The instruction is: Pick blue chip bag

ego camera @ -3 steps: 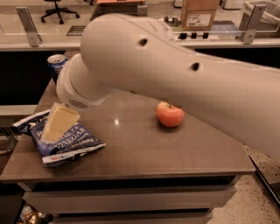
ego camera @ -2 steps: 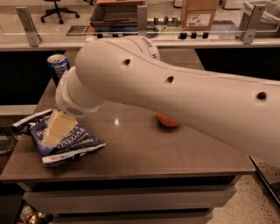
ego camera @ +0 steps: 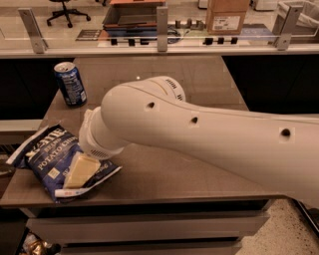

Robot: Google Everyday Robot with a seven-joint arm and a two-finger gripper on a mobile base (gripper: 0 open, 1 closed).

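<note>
The blue chip bag lies flat at the front left corner of the brown table, dark blue foil with white "POTATO" lettering and white sealed edges. My gripper comes down from the big white arm and sits on the bag's right half, its cream tip against the foil. The arm hides most of the gripper.
A blue soda can stands upright at the table's back left, behind the bag. The arm crosses the table's middle and right side and hides what lies there. A glass-railed counter with a cardboard box runs along the back.
The arm has swung lower and across the table's middle, now covering the red apple. The gripper has shifted right and down along the bag. The bag has moved a little.
</note>
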